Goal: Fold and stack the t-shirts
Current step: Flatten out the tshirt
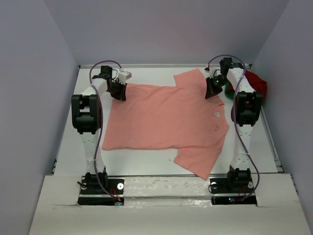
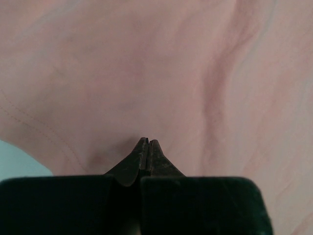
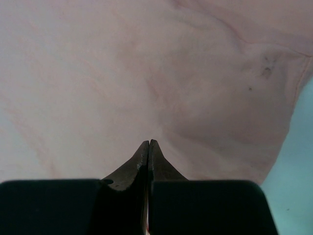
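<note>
Left gripper [image 2: 148, 143] | right gripper [image 3: 148, 143] | both shut and empty over salmon-pink shirt [image 1: 166, 117] near far edge

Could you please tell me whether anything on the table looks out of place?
The dark red shirt and the green shirt sit bunched in a heap at the far right corner of the table while the pink shirt lies spread flat.

Green t-shirt [image 1: 228, 91], dark red t-shirt [image 1: 257, 84] — partly behind right arm [image 1: 243, 105].
</note>
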Robot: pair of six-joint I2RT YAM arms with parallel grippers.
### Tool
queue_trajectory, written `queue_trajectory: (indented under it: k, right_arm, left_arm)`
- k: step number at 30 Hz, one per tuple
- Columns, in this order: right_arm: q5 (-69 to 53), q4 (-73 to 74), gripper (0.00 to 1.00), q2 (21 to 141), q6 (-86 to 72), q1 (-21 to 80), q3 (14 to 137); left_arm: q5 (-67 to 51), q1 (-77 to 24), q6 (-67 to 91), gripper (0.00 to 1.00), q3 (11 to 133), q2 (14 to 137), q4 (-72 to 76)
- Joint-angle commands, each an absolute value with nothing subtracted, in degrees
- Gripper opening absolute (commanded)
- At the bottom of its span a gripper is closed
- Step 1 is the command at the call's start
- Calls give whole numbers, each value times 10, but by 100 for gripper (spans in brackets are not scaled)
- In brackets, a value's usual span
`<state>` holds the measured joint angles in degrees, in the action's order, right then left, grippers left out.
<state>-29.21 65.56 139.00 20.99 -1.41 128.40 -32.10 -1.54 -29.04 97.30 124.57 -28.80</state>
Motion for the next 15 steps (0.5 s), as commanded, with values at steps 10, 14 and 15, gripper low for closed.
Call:
queue_trajectory:
  k: [10,14,15]
  right_arm:
    - [-273,656,0,1408,218,1,1248]
    - [-250,653,0,1422,211,6,1260]
    - [-247,650,0,1423,209,6,1261]
  left_arm:
    - [-279,-23,-262,0,1003,1274,-332]
    - [-245,-36,-258,0,1014,1285,-333]
    - [-244,-40,-256,0,1017,1288,-330]
